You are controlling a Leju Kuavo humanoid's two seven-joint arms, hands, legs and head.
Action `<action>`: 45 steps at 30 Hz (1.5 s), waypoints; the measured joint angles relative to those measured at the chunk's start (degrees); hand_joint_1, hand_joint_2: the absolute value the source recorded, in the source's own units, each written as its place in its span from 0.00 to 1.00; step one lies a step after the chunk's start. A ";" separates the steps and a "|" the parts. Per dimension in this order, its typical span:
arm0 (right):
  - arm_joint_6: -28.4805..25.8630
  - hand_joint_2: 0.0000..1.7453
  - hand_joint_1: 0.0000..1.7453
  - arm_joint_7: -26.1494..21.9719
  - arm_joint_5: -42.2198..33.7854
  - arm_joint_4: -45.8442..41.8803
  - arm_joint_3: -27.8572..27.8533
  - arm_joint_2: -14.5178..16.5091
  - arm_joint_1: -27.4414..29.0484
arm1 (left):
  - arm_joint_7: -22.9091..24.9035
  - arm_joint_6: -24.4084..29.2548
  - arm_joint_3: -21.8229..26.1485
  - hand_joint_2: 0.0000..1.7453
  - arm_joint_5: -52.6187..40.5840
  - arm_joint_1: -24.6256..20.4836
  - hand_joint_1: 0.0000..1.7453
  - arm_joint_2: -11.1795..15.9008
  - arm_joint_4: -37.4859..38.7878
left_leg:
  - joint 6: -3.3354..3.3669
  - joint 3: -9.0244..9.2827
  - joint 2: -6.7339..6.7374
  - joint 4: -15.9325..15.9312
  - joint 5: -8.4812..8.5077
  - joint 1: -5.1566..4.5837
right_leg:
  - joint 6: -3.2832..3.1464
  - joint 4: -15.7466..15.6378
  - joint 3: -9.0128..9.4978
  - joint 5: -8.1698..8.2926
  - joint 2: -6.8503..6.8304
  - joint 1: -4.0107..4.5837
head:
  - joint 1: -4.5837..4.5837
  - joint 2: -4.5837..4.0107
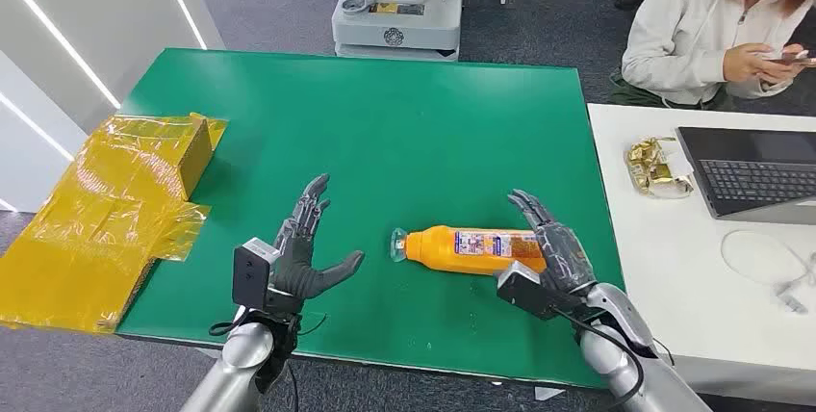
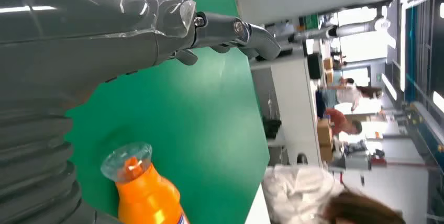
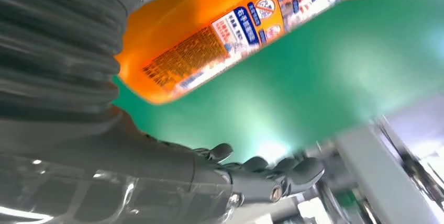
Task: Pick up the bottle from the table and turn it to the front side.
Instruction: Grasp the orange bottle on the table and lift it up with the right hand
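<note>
An orange bottle (image 1: 471, 248) with a clear cap and a printed label lies on its side on the green table (image 1: 385, 114), cap pointing to my left. My right hand (image 1: 556, 248) is at the bottle's base end with its fingers stretched out and apart, holding nothing. The right wrist view has the bottle (image 3: 225, 30) close by the palm, the right hand (image 3: 157, 182) not closed around it. My left hand (image 1: 303, 248) hovers spread a short way left of the cap. In the left wrist view the bottle's cap (image 2: 127, 160) lies near the left hand (image 2: 104, 30).
A yellow-wrapped box (image 1: 106, 210) lies at the table's left edge. On the white table (image 1: 674, 268) to the right are a laptop (image 1: 755, 176), a gold wrapper (image 1: 656, 167) and a white cable (image 1: 765, 258). A person (image 1: 712, 27) sits behind it. A grey machine base (image 1: 399, 8) stands beyond the table.
</note>
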 joint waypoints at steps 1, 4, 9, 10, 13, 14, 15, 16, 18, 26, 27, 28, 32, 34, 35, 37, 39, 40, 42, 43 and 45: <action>1.87 1.00 0.00 0.97 -0.18 0.28 0.43 -0.01 -0.48 | 0.21 -0.53 -0.05 1.00 0.49 0.00 0.00 0.07 0.07 | 0.00 0.00 0.00 0.00 0.00 0.00 | 0.00 0.00 0.00 0.00 0.00 0.00 | -0.01 0.00; 9.01 1.00 0.00 4.69 -0.42 1.85 2.79 -0.03 -2.89 | 1.25 -2.78 -0.24 1.00 2.43 -0.04 0.00 0.38 0.33 | 0.00 0.01 0.00 0.01 0.00 0.00 | 0.00 0.00 0.00 0.00 0.00 0.00 | -0.01 0.00; 16.43 1.00 0.00 7.80 0.58 5.01 8.07 -0.70 -8.91 | 2.43 -4.53 -0.38 1.00 3.46 -0.09 0.00 0.73 0.50 | 0.00 0.06 0.02 0.01 0.00 0.00 | -0.01 0.00 0.02 0.01 0.04 0.00 | -0.01 0.00; 17.14 1.00 0.00 7.99 0.75 5.49 9.14 -0.98 -9.97 | 2.54 -4.57 -0.39 1.00 3.47 -0.04 0.00 0.83 0.50 | 0.00 0.06 0.02 0.01 0.00 0.00 | -0.01 0.00 0.03 0.01 0.03 0.00 | -0.01 0.00; 18.02 1.00 0.00 8.51 0.65 6.72 11.60 -1.50 -12.44 | 2.75 -4.57 -0.39 1.00 3.44 0.33 0.00 1.06 0.50 | 0.00 0.05 0.01 0.01 0.00 0.00 | -0.01 0.00 0.03 0.01 0.02 0.00 | 0.00 0.00; 18.11 1.00 0.00 8.65 0.51 7.07 12.19 -1.58 -13.09 | 2.77 -4.56 -0.39 1.00 3.41 0.47 0.00 1.10 0.50 | 0.00 0.05 0.01 0.01 0.00 0.00 | -0.01 0.00 0.03 0.01 0.02 0.00 | 0.00 0.00; 18.13 1.00 0.00 8.72 0.39 7.43 12.71 -1.63 -13.67 | 2.78 -4.56 -0.39 1.00 3.37 0.59 0.00 1.14 0.50 | 0.00 0.05 0.00 0.01 0.00 0.00 | -0.01 0.00 0.03 0.01 0.02 0.00 | 0.00 0.00; 18.15 1.00 0.00 8.76 0.29 7.75 13.15 -1.67 -14.14 | 2.78 -4.55 -0.39 1.00 3.32 0.68 0.00 1.17 0.50 | 0.00 0.05 0.00 0.01 0.00 0.00 | -0.01 0.00 0.03 0.01 0.02 0.00 | 0.00 0.00; 18.13 1.00 0.00 8.78 0.10 8.32 13.92 -1.68 -14.82 | 2.80 -4.54 -0.38 1.00 3.22 0.78 0.00 1.25 0.50 | 0.00 0.05 0.00 0.01 0.00 0.00 | -0.01 0.00 0.03 0.01 0.02 0.00 | 0.00 0.00; 18.45 1.00 0.00 9.96 0.75 10.17 18.27 -1.70 -16.78 | 4.21 -6.11 -0.36 1.00 4.89 0.58 0.00 1.32 0.81 | 0.00 0.05 0.00 0.01 0.00 0.00 | -0.01 0.00 0.02 0.01 0.02 0.00 | 0.00 0.00; 18.83 1.00 0.00 10.18 0.87 10.33 18.80 -1.75 -17.19 | 4.29 -6.30 -0.35 1.00 5.12 0.52 0.00 1.31 0.94 | 0.00 0.05 0.00 0.01 0.00 0.00 | -0.02 0.00 0.02 0.02 0.02 0.00 | 0.00 0.00; 19.34 1.00 0.00 10.29 0.85 10.47 19.31 -1.83 -17.63 | 4.34 -6.45 -0.33 1.00 5.30 0.49 0.00 1.32 1.08 | 0.00 0.05 0.01 0.01 0.00 0.00 | -0.02 0.00 0.03 0.02 0.02 0.00 | 0.00 0.00; 20.51 1.00 0.00 10.28 0.68 10.99 21.02 -2.23 -18.92 | 4.33 -6.77 -0.24 1.00 5.60 0.59 0.00 1.37 1.45 | 0.00 0.05 -0.01 0.01 0.01 0.00 | -0.02 0.00 0.03 0.02 -0.01 0.00 | 0.00 0.00; 20.65 1.00 0.10 10.25 0.68 11.20 21.60 -2.31 -19.11 | 4.33 -6.79 -0.17 1.00 5.64 0.63 0.00 1.39 1.60 | 0.00 0.04 -0.01 0.01 0.00 0.00 | -0.02 0.00 0.03 0.02 0.00 0.00 | -0.01 0.00; 20.71 1.00 0.15 10.23 0.68 11.29 21.83 -2.33 -19.15 | 4.33 -6.80 -0.13 1.00 5.66 0.64 0.00 1.39 1.65 | 0.00 0.04 -0.01 0.01 0.00 0.00 | -0.02 0.00 0.03 0.02 0.00 0.00 | -0.01 0.00; 20.78 1.00 0.24 10.16 0.71 11.52 22.32 -2.35 -19.31 | 4.33 -6.82 0.00 1.00 5.66 0.65 0.00 1.38 1.72 | 0.00 0.04 -0.01 0.01 0.00 0.00 | -0.02 0.00 0.03 0.01 0.00 0.00 | -0.01 0.00; 20.79 1.00 0.52 10.06 0.94 11.81 23.06 -2.34 -19.70 | 4.33 -6.84 0.18 1.00 5.67 0.65 0.00 1.38 1.75 | 0.00 0.04 -0.01 0.01 0.00 0.00 | -0.02 0.00 0.03 0.01 0.00 0.00 | 0.00 0.00; 20.85 1.00 0.67 10.03 1.12 11.94 23.52 -2.34 -19.99 | 4.33 -6.84 0.27 1.00 5.67 0.65 0.00 1.38 1.77 | 0.00 0.04 -0.01 0.01 0.00 0.00 | -0.02 0.00 0.03 0.01 0.00 0.00 | 0.01 0.00; 21.30 1.00 0.87 10.23 1.51 12.10 24.52 -2.32 -20.75 | 4.33 -6.85 0.48 1.00 5.67 0.65 0.00 1.37 1.80 | 0.00 0.04 -0.01 0.01 0.00 0.00 | -0.02 0.01 0.03 0.02 0.00 0.00 | 0.01 0.00; 21.63 1.00 0.91 10.51 1.69 12.13 25.06 -2.31 -21.19 | 4.33 -6.86 0.61 1.00 5.67 0.65 0.00 1.34 1.83 | 0.00 0.05 -0.01 0.01 0.00 0.00 | -0.02 0.01 0.03 0.02 0.00 0.00 | 0.00 0.00; 22.27 1.00 0.96 11.05 1.87 12.15 26.13 -2.29 -21.98 | 4.33 -6.89 0.93 1.00 5.67 0.65 0.00 1.28 1.85 | 0.00 0.05 -0.01 0.01 0.01 0.01 | -0.02 0.01 0.04 0.02 0.00 0.01 | 0.00 0.00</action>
